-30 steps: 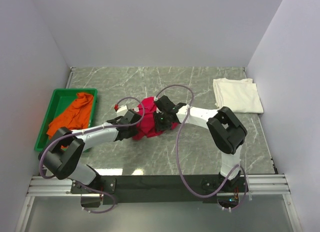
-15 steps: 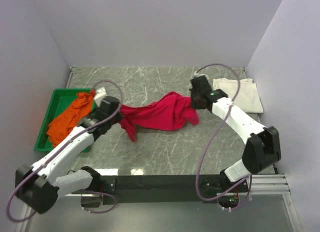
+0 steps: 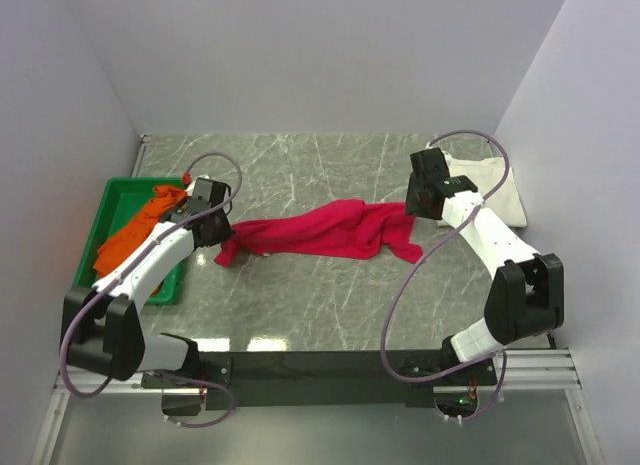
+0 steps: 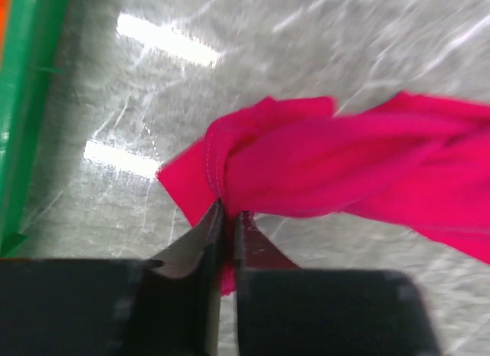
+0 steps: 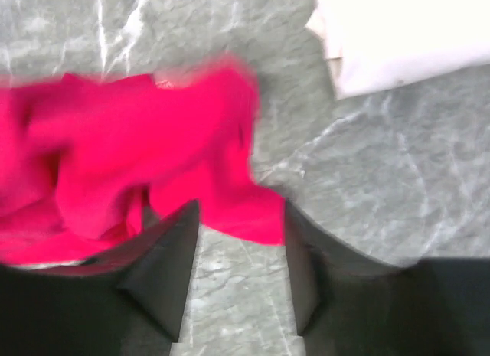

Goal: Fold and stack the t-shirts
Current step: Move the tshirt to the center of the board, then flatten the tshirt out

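Currently left gripper (image 4: 230,210) clamps crimson cloth t-shirt (image 4: 344,164) hem; right gripper (image 5: 239,210) fingers stand apart, cloth loose between them. Risk: one-sided pulling bunches it.

Plain pale walls (image 3: 320,55) are enclosing a grey marbled table (image 3: 300,295) on three sides, and light is glaring off its near edge.

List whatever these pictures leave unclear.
1. Right wrist view: motion blur smears the red shirt; whether the right gripper, jaws apart, touches it is unclear.
2. Top view: the left arm covers part of the orange shirt in the green bin.
3. Top view: the right arm covers one edge of the cream shirt.
4. All views: the red shirt is bunched; sleeves and collar cannot be told.
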Motion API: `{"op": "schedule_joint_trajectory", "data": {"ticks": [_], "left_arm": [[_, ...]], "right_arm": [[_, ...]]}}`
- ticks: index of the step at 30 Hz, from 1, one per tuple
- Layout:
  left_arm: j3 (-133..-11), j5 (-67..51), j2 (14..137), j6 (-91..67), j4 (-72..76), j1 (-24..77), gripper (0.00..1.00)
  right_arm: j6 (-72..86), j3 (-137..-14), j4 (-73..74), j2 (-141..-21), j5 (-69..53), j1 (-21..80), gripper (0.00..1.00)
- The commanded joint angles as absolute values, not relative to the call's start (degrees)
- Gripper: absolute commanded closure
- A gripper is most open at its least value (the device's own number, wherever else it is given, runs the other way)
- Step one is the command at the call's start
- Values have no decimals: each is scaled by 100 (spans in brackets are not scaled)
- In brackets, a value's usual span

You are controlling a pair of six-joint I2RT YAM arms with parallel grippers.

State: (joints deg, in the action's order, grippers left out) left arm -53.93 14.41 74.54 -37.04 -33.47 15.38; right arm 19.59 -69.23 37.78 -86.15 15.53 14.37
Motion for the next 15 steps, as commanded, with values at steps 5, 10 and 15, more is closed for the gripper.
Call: {"op": "schedule_joint_trajectory", "data": {"ticks": [5, 10, 15], "left_arm": [[-5642, 1546, 7541, -3366, -2559, 1503, 61], [-5450, 1644, 7401, -3296, -2233, 1503, 21], [-5037, 1398, 7137, -3585, -2355, 1512, 6]], "right_arm": [[2179, -6338, 3042, -8288, 302, 1511, 29], [2171, -5933, 2804, -8130, -158, 1845, 28], [2258, -5696, 2830, -8042, -9, 2171, 28]]}}
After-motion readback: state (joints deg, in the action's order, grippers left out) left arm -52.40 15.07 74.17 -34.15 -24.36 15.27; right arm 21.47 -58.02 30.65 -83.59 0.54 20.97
